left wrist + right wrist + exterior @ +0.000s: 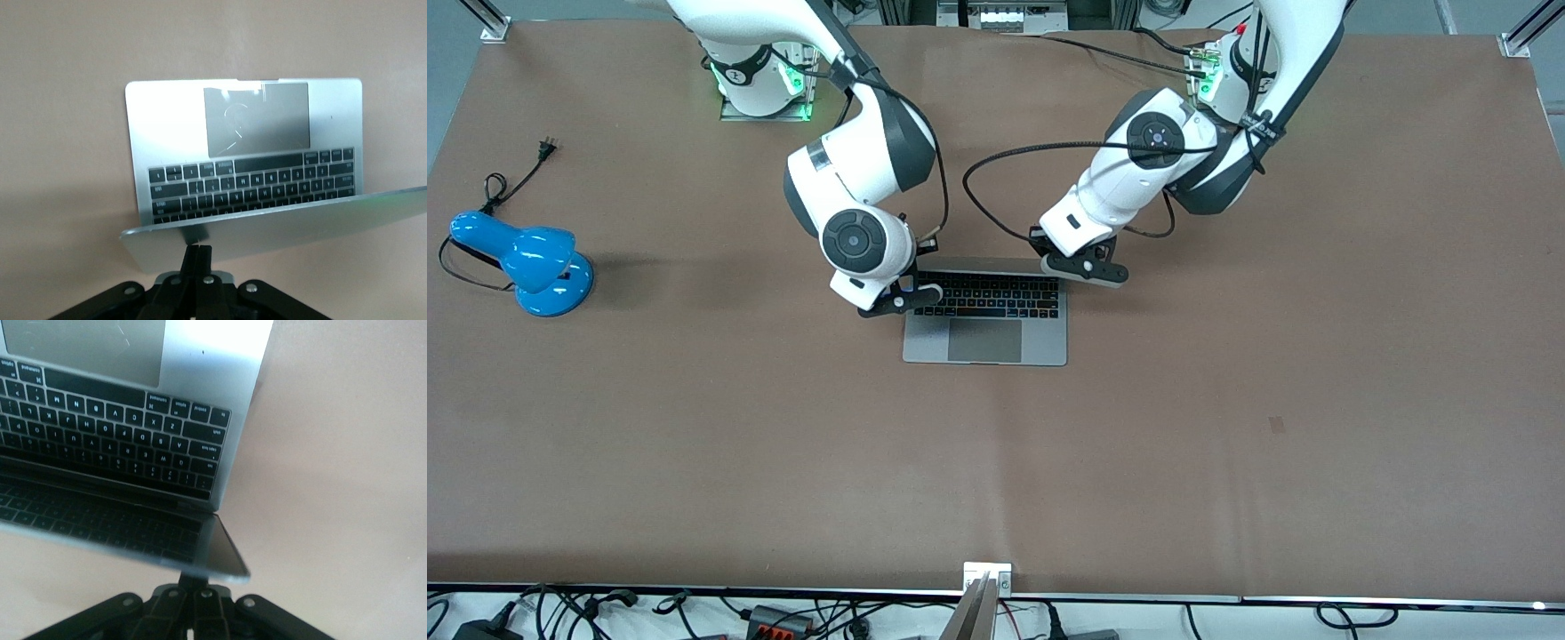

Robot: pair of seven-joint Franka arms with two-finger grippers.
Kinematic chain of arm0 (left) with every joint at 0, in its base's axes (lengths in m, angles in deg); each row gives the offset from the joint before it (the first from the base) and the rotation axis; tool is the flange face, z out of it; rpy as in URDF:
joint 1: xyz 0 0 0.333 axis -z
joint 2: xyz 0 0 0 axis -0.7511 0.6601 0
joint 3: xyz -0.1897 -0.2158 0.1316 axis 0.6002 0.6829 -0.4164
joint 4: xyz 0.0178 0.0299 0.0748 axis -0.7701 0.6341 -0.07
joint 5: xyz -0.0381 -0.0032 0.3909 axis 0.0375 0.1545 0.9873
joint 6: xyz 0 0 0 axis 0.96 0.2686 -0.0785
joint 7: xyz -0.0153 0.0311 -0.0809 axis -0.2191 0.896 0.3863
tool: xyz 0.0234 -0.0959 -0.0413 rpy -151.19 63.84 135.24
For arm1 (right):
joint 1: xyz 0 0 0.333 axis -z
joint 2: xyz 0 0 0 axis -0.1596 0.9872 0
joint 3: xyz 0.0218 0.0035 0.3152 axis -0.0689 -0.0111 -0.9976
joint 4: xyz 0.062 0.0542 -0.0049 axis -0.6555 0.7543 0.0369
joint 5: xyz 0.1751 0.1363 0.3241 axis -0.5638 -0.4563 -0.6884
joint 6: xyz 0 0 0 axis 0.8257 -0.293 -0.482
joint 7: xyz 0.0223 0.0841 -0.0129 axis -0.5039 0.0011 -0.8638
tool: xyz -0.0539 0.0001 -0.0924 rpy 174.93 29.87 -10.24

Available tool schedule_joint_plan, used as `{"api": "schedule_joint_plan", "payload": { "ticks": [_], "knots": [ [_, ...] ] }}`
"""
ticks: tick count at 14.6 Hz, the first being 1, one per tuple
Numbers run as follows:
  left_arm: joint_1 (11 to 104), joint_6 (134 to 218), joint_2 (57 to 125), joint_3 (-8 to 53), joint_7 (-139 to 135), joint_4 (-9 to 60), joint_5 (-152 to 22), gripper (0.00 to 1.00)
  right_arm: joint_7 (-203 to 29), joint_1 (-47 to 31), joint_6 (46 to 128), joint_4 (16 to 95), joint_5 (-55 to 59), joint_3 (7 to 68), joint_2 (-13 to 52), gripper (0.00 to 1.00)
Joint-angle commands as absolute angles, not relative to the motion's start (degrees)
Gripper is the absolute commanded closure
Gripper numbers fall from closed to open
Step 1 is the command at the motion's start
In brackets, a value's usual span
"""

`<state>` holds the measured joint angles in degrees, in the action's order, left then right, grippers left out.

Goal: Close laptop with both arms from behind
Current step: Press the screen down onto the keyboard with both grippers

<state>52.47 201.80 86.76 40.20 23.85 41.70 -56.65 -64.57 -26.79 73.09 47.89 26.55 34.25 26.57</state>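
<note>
Both grippers sat at the laptop's (985, 318) lid edge, 1 at each upper corner. We saw the left gripper (1085, 267) with its fingers (195, 257) pressed together, their tips against the back of the tilted lid near 1 corner. The right gripper (900, 300) also had its fingers (199, 581) together, touching the lid's edge at the other corner, on the side away from the keyboard (991, 296).

We found the laptop near the middle of the brown table (1227, 427), its base flat, its trackpad (984, 340) at 6 o'clock of the keyboard, nearer the front camera. The lid leaned partway over the keys.

A blue desk lamp (529, 260) stood well apart at 9 o'clock of the laptop, toward the right arm's end of the table.
</note>
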Motion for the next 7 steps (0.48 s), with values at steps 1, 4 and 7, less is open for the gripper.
{"api": "schedule_joint_plan", "payload": {
  "ticks": [1,4,7],
  "knots": [
    [52.0,202.0,91.6,39.5,23.2,36.7,-53.0,0.99,-64.7,-26.0,72.6,43.3,27.1,33.7,29.6,1.0],
    [52.1,202.0,96.5,38.5,23.5,32.5,-50.4,0.99,-64.8,-25.8,73.0,41.5,27.2,33.7,30.9,1.0],
    [52.2,202.0,98.6,38.4,23.5,31.4,-49.9,0.99,-65.7,-25.4,75.2,41.4,27.2,33.7,31.6,1.0]
  ]
}}
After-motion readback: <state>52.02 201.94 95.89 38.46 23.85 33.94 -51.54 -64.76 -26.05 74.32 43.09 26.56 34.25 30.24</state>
